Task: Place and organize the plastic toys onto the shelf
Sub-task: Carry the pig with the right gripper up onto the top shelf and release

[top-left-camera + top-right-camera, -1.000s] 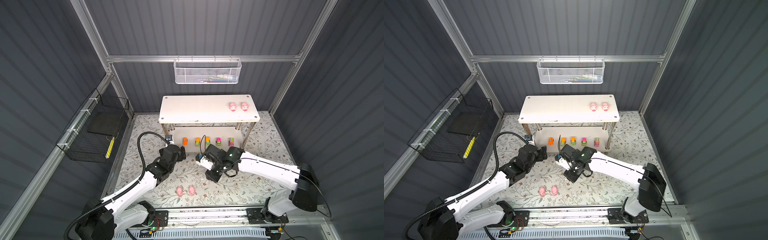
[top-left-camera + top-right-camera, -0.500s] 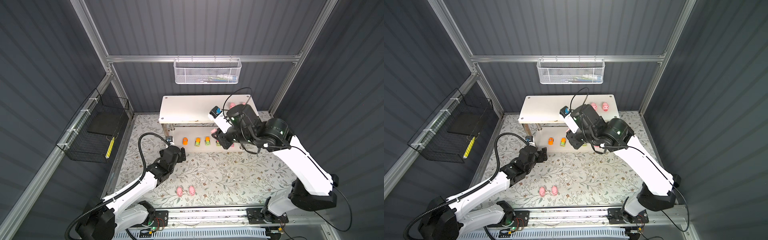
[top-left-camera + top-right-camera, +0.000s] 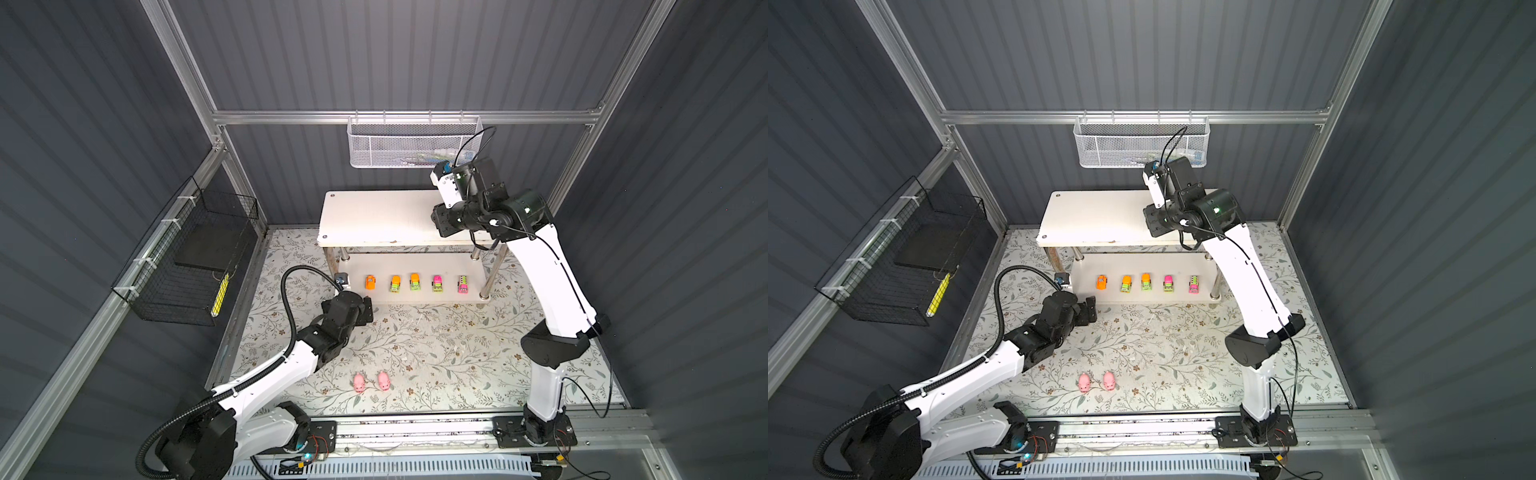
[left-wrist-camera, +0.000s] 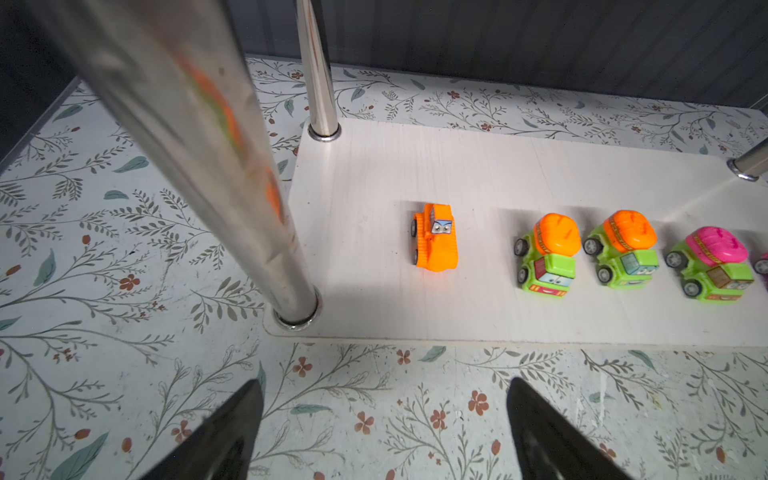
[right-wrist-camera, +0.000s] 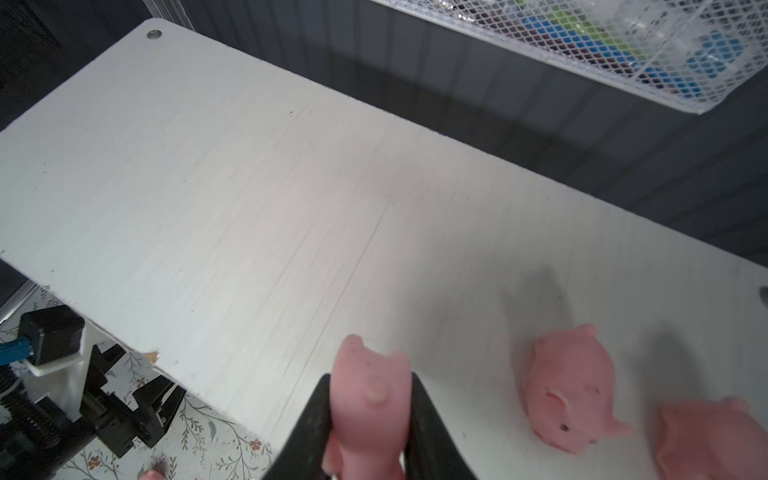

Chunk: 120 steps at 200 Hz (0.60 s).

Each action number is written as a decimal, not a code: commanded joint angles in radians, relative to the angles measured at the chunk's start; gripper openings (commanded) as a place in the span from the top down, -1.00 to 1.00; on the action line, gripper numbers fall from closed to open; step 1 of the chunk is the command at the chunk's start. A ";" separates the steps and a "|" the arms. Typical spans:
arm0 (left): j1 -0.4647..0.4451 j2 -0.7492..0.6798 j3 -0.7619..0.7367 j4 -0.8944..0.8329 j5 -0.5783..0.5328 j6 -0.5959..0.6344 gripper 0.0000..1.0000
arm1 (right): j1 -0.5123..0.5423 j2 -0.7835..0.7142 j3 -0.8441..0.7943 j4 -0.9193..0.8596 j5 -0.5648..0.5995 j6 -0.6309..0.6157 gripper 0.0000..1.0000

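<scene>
Top view: the right gripper [image 3: 441, 223], down at the mat [image 3: 436, 345] a second ago, is now hanging over the shelf [image 3: 374, 216].

Left wrist: the left gripper [image 4: 384, 386] is staying wide open, facing the vehicles [image 4: 548, 253] lined up on the lower board.

Right wrist: its fingers [image 5: 313, 411] are clamping a pig [image 5: 370, 374] above the top board, beside two pigs [image 5: 569, 390] standing there.

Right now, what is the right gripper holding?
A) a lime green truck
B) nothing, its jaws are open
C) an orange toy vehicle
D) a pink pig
D: in the right wrist view the right gripper is shut on a pink pig, held just above the top board of the shelf.
</scene>
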 commanded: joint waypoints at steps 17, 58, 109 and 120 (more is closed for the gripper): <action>0.008 0.036 -0.004 0.017 0.014 0.014 -0.83 | -0.018 0.031 0.025 0.034 -0.077 0.035 0.43; 0.007 0.069 0.008 0.028 0.035 0.008 -0.83 | -0.020 0.058 0.024 0.042 -0.077 0.035 0.42; 0.008 0.078 0.008 0.028 0.041 0.003 -0.83 | -0.021 0.076 0.027 0.039 -0.041 0.030 0.41; 0.007 0.080 0.008 0.027 0.041 0.005 -0.83 | -0.021 0.081 0.031 0.035 -0.042 0.029 0.40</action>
